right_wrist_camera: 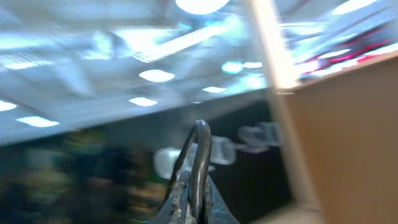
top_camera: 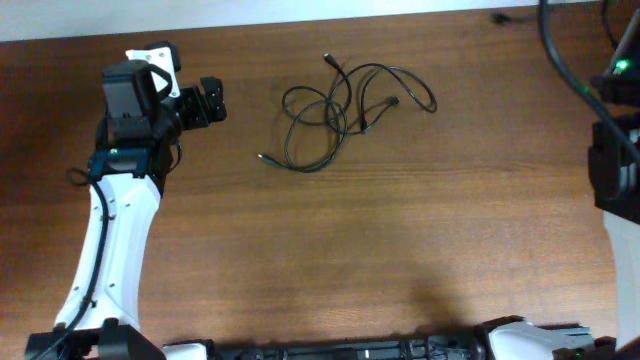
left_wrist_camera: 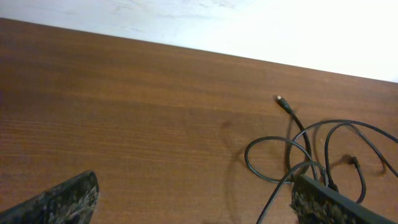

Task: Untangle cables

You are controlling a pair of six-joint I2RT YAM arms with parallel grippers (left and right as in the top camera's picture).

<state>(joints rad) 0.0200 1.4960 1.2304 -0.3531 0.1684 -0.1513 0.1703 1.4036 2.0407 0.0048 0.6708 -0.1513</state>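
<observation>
Black cables (top_camera: pixel 337 112) lie in one loose tangle toward the far side of the table (top_camera: pixel 400 250), with neither arm touching them. Just to their left, the left gripper (top_camera: pixel 210 103) has its jaws spread wide and aimed at the tangle, apparently ready to take a strand. The right gripper (right_wrist_camera: pixel 189 202) is pinched shut on another black cable, tilted up toward the ceiling and already moving it while its partner stays still.

We see a brown wood-grain table (top_camera: pixel 400 250) with a pale white surface (top_camera: pixel 300 15) running along its far edge — and, in the right wrist view, blurred ceiling lights (right_wrist_camera: pixel 155 74) over a dark background, with a tan panel (right_wrist_camera: pixel 348 137) at the right.
</observation>
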